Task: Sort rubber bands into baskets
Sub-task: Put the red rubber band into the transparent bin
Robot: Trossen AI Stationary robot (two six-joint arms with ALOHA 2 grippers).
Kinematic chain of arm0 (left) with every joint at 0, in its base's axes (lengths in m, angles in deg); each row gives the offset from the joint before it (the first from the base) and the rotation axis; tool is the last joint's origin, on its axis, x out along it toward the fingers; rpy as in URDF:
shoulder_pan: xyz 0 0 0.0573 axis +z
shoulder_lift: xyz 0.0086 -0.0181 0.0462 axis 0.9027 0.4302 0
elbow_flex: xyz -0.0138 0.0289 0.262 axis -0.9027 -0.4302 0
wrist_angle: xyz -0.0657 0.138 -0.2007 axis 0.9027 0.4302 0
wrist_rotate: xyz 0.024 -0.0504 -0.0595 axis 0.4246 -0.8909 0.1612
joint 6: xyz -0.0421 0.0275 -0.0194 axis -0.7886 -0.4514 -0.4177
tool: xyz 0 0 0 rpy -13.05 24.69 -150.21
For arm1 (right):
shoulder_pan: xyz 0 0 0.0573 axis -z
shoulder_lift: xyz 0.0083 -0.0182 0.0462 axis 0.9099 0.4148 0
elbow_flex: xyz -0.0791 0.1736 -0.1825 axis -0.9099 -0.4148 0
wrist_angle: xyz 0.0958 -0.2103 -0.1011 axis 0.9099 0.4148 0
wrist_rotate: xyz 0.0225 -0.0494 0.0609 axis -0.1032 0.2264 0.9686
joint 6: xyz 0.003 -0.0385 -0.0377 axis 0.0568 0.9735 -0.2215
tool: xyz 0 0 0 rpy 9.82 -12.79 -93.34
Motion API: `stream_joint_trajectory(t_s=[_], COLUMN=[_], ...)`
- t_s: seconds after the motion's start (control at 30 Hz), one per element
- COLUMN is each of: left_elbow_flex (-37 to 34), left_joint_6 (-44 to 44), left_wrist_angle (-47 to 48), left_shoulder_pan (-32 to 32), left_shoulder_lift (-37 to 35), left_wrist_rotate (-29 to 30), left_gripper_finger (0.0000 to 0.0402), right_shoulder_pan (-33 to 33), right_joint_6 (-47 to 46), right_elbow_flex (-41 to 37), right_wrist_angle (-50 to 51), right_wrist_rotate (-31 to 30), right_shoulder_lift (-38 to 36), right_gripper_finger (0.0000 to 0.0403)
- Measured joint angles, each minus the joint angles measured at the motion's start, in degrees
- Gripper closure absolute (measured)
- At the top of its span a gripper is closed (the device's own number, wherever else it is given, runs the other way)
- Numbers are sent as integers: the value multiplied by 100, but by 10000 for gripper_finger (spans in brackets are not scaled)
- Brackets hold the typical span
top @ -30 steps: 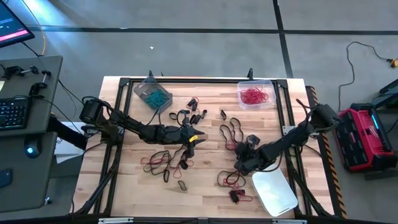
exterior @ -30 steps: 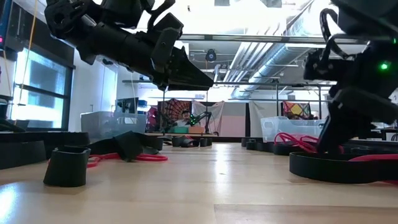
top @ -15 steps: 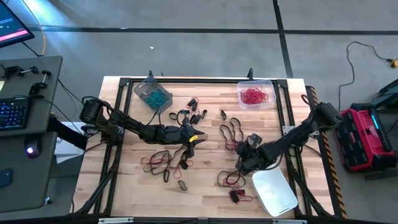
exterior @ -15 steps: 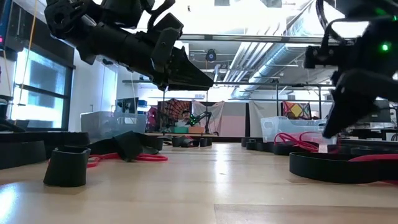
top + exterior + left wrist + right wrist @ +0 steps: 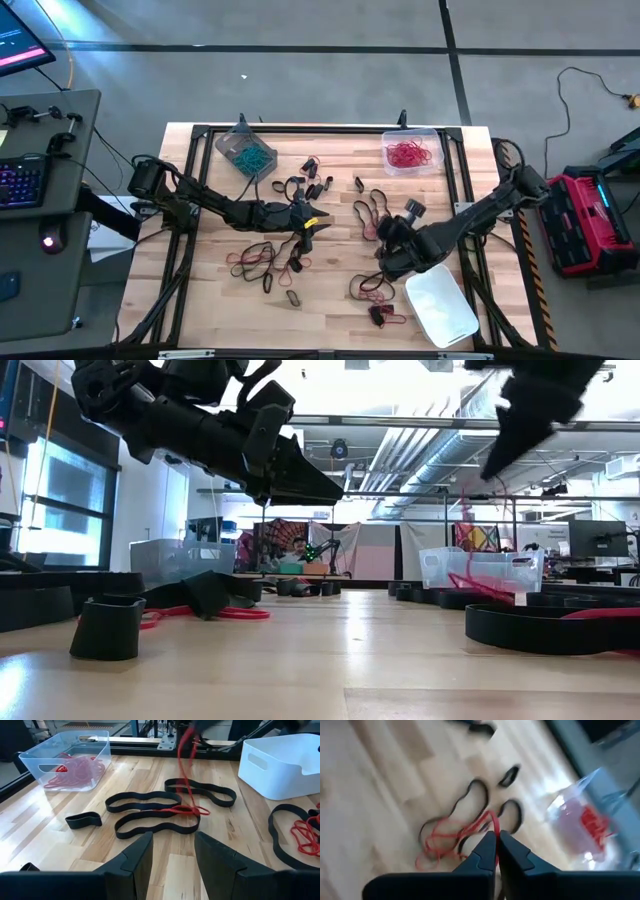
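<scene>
My right gripper (image 5: 495, 840) is shut on a red rubber band (image 5: 186, 775) and hangs above the table's right middle (image 5: 385, 240); it also shows in the low view (image 5: 525, 425). Black rubber bands (image 5: 150, 812) lie loose around the spot. My left gripper (image 5: 172, 852) hovers open above the table's centre (image 5: 305, 225), with nothing between its fingers. Three baskets stand on the table. A grey one (image 5: 245, 152) at the far left holds teal bands. A clear one (image 5: 410, 152) at the far right holds red bands. A white one (image 5: 440, 308) stands at the near right. My right gripper pinches the red band's upper end (image 5: 493, 826) between its two fingertips, slanting down from above. The band hangs below the fingers as a long thin strand (image 5: 465, 510). Its lower end (image 5: 192, 811) lies on the black bands on the table.
More red and black bands lie scattered over the wooden table, among them a tangle (image 5: 250, 260) near my left gripper and a red cluster (image 5: 375, 290) beside the white basket. A black frame (image 5: 460, 180) runs around the table top.
My right gripper has shut on the red band and gone up, tipping more level. One end of the band has been drawn up with it into a hanging strand, while its other end has stayed on the black bands.
</scene>
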Motion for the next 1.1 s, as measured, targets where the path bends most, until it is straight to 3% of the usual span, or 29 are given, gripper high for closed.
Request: stream_joint_trajectory(t_s=[0.27, 0.6, 0.83, 1.1], left_elbow_flex=[0, 2, 2, 2], left_joint_6=[3, 2, 3, 3], left_wrist_angle=[0, 1, 4, 4], left_shoulder_pan=[0, 0, 0, 0], left_shoulder_lift=[0, 0, 0, 0], left_wrist_rotate=[0, 0, 0, 2], left_gripper_finger=[263, 263, 263, 263], right_shoulder_pan=[434, 1445, 2484, 3708], right_joint_6=[-18, 28, 47, 696], right_elbow_flex=[800, 1394, 1435, 1421], right_wrist_angle=[995, 1797, 2280, 2259], right_wrist_rotate=[-967, -1674, -1822, -1798], right_shoulder_lift=[-4, -4, -4, -4], right_gripper_finger=[402, 403, 403, 403])
